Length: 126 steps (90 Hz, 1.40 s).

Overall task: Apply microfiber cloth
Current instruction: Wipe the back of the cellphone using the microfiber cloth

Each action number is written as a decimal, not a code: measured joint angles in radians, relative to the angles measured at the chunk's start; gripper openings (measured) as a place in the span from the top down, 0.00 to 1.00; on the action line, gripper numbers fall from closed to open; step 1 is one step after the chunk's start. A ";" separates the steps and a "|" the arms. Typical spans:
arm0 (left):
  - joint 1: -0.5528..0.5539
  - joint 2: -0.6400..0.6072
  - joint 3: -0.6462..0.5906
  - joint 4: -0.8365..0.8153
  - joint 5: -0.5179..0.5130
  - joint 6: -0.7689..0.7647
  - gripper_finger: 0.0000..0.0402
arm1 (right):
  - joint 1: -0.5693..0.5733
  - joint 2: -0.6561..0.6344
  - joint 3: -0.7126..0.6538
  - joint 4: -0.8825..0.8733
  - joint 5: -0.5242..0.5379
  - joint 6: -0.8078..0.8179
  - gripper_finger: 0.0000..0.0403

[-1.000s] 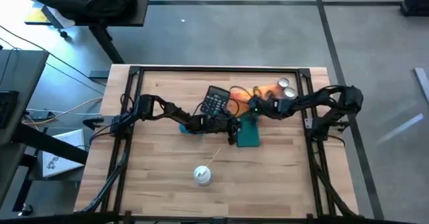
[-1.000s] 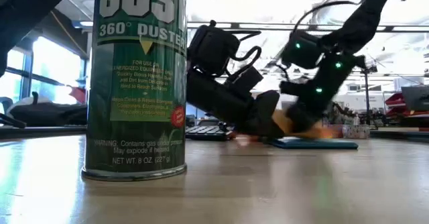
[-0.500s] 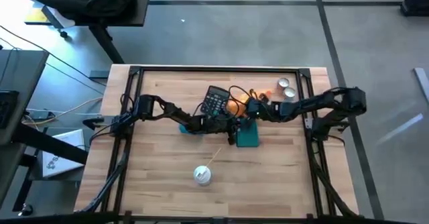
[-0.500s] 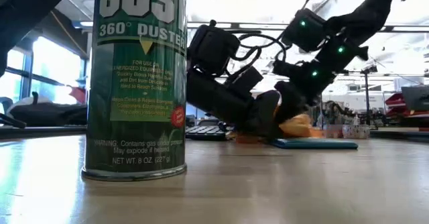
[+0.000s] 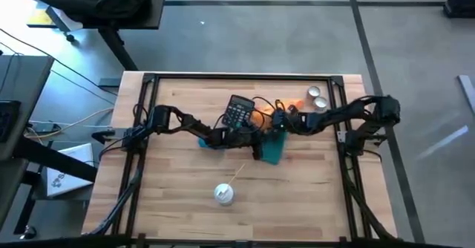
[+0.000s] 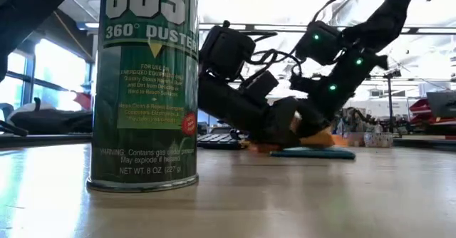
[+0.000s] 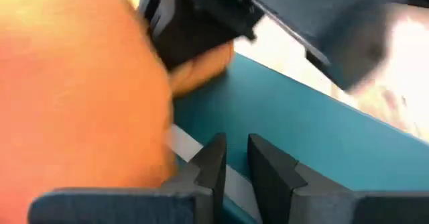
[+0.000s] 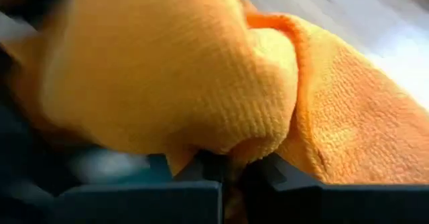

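Centrally, both arms are reaching inward over the wooden table (image 5: 312, 196). Right gripper (image 5: 272, 123) is pinching the microfiber cloth (image 8: 201, 76) between closed fingers beside the calculator (image 5: 239, 111); left gripper (image 5: 256, 142) is clamping the teal pad (image 5: 273, 151). Duster can (image 6: 146, 85) is standing nearest the low camera.

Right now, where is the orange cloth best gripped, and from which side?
By a bunched fold, likely from above on the right arm's side. The microfiber cloth lies crumpled beside the teal object, and the right gripper already pinches such a fold there.
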 joint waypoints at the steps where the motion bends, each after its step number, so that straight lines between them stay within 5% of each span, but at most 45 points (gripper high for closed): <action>1: -0.001 0.000 0.000 0.000 0.001 0.000 0.88 | 0.001 -0.008 -0.001 -0.012 0.011 0.001 1.00; 17: -0.003 -0.042 -0.011 -0.021 0.075 -0.019 0.88 | 0.013 -0.151 -0.001 -0.126 0.046 0.034 1.00; 31: -0.025 -0.213 -0.068 -0.002 0.085 0.026 0.88 | 0.092 -0.174 -0.026 0.069 -0.099 0.054 1.00; 44: -0.041 -0.424 -0.197 -0.015 0.038 0.073 0.88 | 0.177 -0.113 -0.042 0.281 -0.139 0.119 1.00; 66: -0.089 -0.790 -0.475 -0.007 -0.017 0.055 0.88 | 0.191 0.066 0.072 0.273 -0.030 0.132 1.00; 86: -0.152 -0.944 -0.618 0.014 -0.027 0.004 0.88 | 0.206 0.088 0.134 0.056 -0.081 0.166 1.00; 110: -0.247 -0.950 -0.669 0.007 -0.084 0.030 0.88 | 0.341 -0.009 0.135 -0.279 -0.106 0.382 1.00; 126: -0.253 -0.962 -0.672 0.010 -0.109 0.055 0.88 | 0.442 -0.095 0.132 -0.528 -0.221 0.588 1.00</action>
